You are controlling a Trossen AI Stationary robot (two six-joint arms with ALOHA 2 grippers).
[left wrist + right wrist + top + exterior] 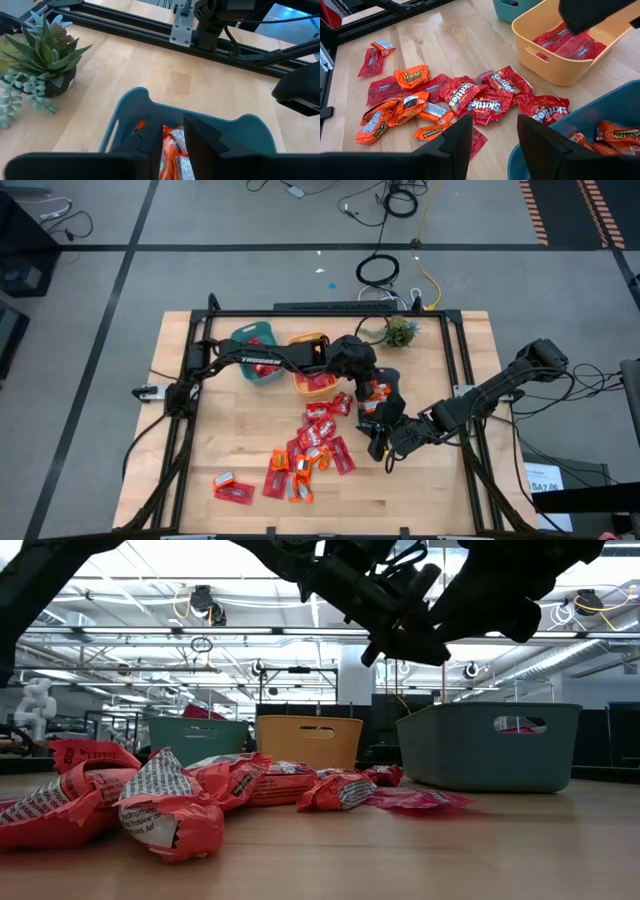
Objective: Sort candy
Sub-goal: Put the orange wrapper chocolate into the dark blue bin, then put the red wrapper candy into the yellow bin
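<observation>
Left gripper [167, 145] hangs right over the teal bin [125, 107], fingers slightly apart, nothing between them; right gripper [492, 137] hovers empty, parted, beside that bin.

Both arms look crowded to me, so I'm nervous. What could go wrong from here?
1. The left gripper hangs over the teal bin with the right gripper close beside that bin; the arms may collide.
2. Red and orange candy overlaps in the pile, so one grab might lift two kinds at once.

Glossy-wrapped candy [470, 102], matt wooden table [435, 45]
</observation>
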